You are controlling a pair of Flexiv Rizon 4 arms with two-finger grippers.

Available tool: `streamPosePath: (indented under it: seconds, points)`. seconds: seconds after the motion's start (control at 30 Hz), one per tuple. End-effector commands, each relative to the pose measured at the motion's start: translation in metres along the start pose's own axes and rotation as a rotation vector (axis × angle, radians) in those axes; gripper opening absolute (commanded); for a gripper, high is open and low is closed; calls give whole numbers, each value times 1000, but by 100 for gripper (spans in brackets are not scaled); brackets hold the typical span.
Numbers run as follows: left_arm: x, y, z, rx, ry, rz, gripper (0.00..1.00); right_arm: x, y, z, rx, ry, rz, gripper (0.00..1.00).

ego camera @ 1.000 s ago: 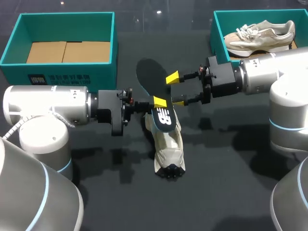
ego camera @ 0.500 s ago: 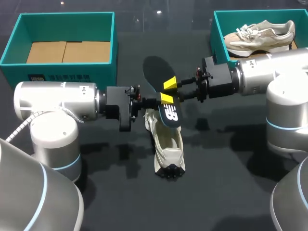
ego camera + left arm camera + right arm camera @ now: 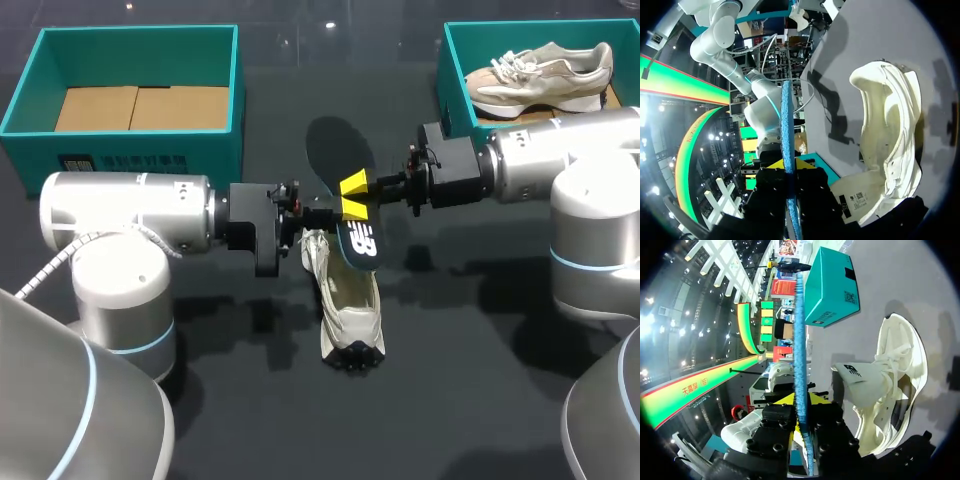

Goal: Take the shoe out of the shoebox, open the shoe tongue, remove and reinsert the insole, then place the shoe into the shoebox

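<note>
The shoe [image 3: 350,312] is lying on the tabletop [image 3: 460,400], with the insole [image 3: 335,150] hanging just above its opening. We are judging that reinserting calls for tipping one end down and feeding it slowly. Our left end effector [image 3: 346,210] is pinching and our right end effector [image 3: 358,184] is still closing on the insole's thin edges, fingers nearly closed.

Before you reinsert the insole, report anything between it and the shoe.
Nothing visible blocks it. The left gripper is shut and the right gripper is still closing on the insole, which hangs tilted just above the shoe. The opening looks free, with the tongue lifted clear.
</note>
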State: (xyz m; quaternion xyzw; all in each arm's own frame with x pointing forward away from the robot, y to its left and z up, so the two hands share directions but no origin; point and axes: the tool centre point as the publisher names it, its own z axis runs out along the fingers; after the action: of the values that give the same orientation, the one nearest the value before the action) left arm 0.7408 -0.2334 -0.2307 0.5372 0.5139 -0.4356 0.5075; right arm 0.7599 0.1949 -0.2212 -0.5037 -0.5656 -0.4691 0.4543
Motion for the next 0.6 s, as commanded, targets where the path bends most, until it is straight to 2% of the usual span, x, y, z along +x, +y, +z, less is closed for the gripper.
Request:
streamPosePath:
  seconds: [0.03, 0.27, 0.3, 0.33, 0.37, 0.4, 0.53, 0.6]
  points:
    - [2, -3, 2, -4, -1, 2, 0, -2, -1, 3, 3, 1, -2, 0]
    - [1, -7, -1, 2, 2, -27, 0, -3, -2, 4, 10, 0, -4, 0]
    - [0, -8, -2, 2, 2, -28, 24, -3, -2, 4, 11, 0, -2, 0]
    - [-3, -8, -6, -1, 4, -36, 62, -4, -2, 4, 10, -1, 3, 0]
    - [-5, -8, -9, -3, 6, -38, 89, -5, -3, 3, 10, -1, 5, 0]
    - [-8, -7, -15, -8, 10, -48, 100, -6, -3, 2, 8, -2, 12, 0]
    - [-18, 1, -42, -24, 13, -82, 100, -9, -7, -3, -7, -2, 29, 0]
    - [-23, 7, -57, -39, 52, -93, 100, -10, -9, -4, -11, -1, 33, 0]
